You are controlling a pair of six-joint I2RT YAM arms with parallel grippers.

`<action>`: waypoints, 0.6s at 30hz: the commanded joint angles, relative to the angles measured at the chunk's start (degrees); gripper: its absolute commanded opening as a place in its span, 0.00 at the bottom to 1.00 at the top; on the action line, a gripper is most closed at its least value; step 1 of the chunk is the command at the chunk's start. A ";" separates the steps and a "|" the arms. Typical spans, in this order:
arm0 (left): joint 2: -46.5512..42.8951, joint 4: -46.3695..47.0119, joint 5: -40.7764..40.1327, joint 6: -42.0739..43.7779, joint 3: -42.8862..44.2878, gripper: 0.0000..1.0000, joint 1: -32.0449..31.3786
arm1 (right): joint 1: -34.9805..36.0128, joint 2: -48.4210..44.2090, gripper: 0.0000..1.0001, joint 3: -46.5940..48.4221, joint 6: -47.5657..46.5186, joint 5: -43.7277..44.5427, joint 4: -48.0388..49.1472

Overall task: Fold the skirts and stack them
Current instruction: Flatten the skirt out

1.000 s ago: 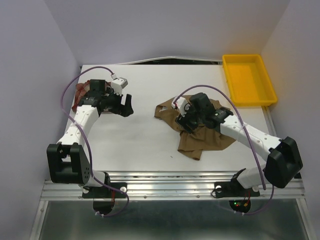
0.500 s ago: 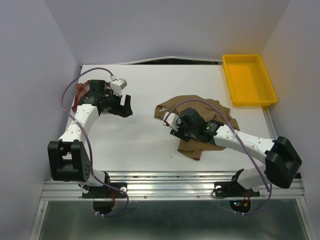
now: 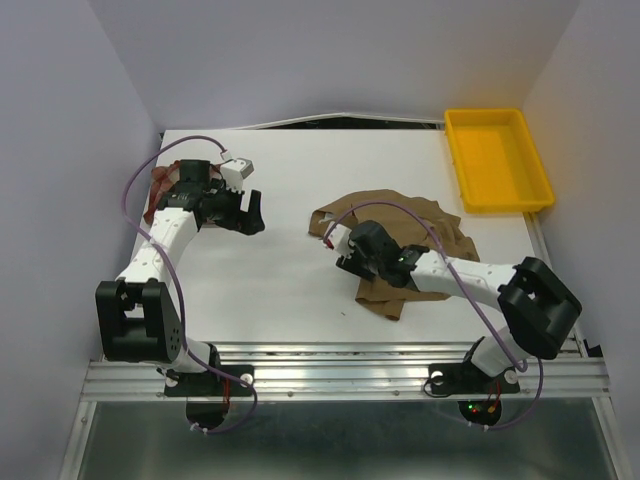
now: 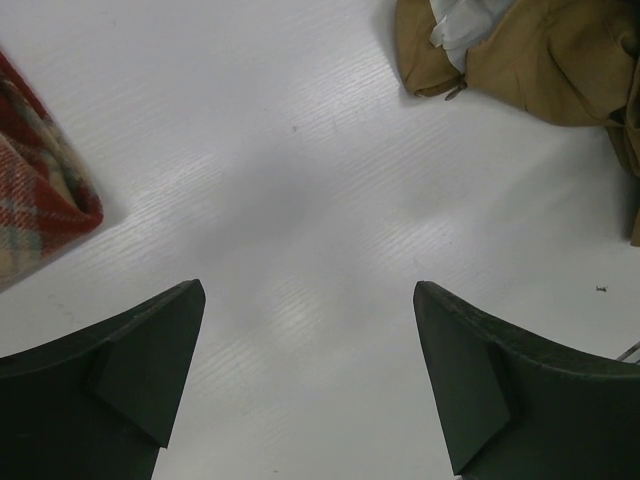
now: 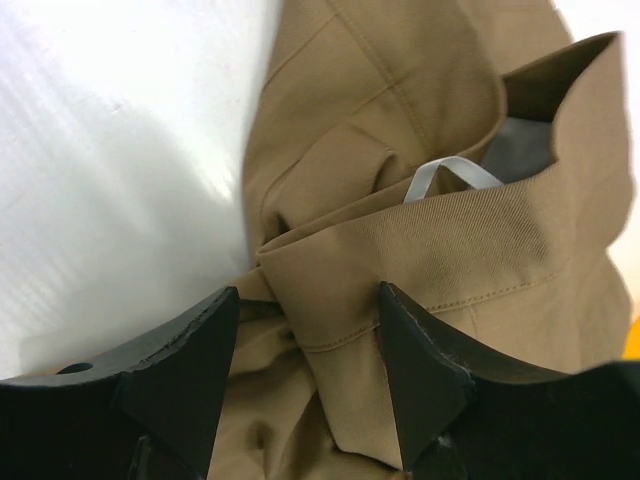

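Top external: yellow tray (image 3: 497,160) almost touching tan skirt (image 3: 400,222).

Both arms have white link shells with chunky black joint housings and black bases. A purple cable loops along each one. The left gripper (image 3: 250,212) and right gripper (image 3: 347,255) have dark, matte, wedge-shaped fingers (image 4: 130,370).

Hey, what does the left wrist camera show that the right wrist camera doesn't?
Only the left wrist view shows a corner of the red plaid skirt and the open left claw over bare table. Only the right wrist view shows the right claw straddling a folded edge, beside a white hanger loop. Both show the tan skirt and white tabletop.
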 commanded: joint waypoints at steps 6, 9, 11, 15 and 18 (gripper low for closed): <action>-0.74 -0.23 -0.09 -0.16 1.27 0.98 0.06 | 0.51 2.78 0.61 0.14 -5.51 6.75 8.16; -0.39 -0.32 -0.26 -0.25 1.71 0.98 0.06 | 0.51 4.45 0.46 -0.12 -8.24 7.62 12.10; -0.39 -0.23 -0.53 -0.08 1.97 0.98 0.06 | 0.51 4.10 0.37 0.32 -8.68 7.89 12.29; 0.14 0.90 0.60 0.54 1.63 0.97 0.06 | 0.51 0.24 0.02 2.77 -8.86 6.84 10.46; 1.10 3.62 2.54 0.80 1.27 0.96 -0.37 | -0.01 -4.33 0.01 5.93 -8.86 4.57 6.78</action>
